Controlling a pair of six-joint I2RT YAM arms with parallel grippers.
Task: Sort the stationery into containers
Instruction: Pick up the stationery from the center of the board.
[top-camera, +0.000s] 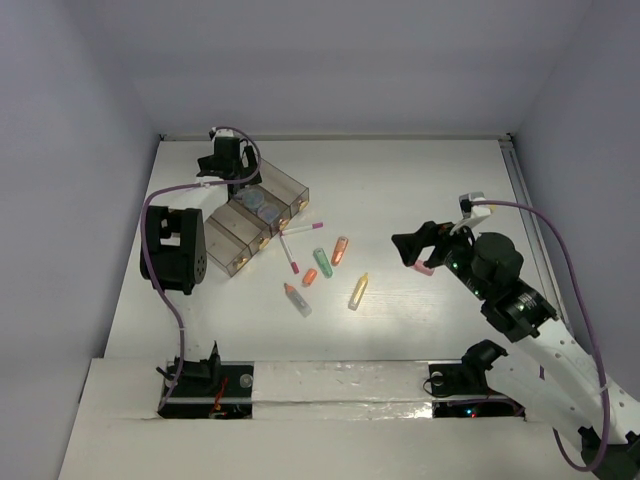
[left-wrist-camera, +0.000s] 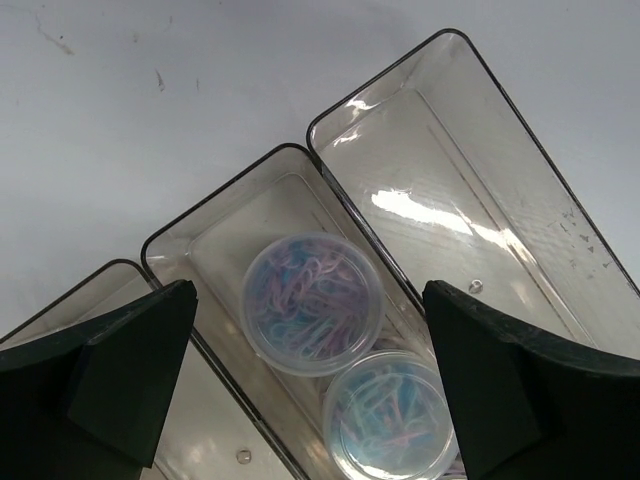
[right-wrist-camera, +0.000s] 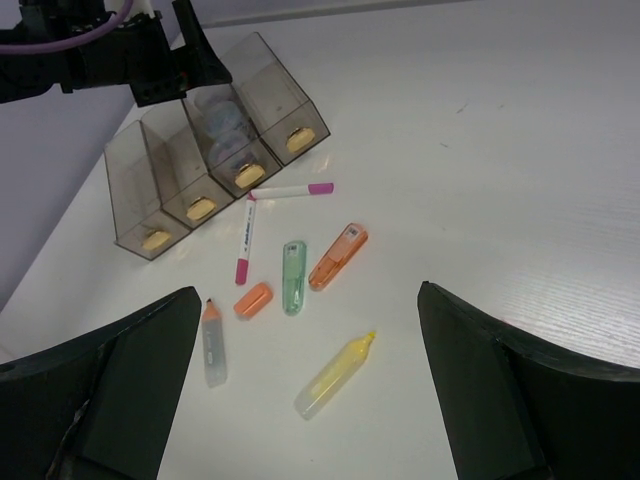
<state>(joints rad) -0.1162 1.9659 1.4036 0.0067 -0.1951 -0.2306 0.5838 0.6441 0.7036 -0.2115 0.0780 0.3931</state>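
Stationery sits loose on the tabletop beside the containers; my left hand and right hand gape wide, empty (left's over the round tubs).

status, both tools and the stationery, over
Left tool open over containers, three round tubs inside. Right tool open. Sticks, pens loose on table. Nothing in the way.

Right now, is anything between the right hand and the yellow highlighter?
Nothing visible does. The open right hand hangs above the table, and the yellow highlighter lies in front of it, apart from the green marker and the others.
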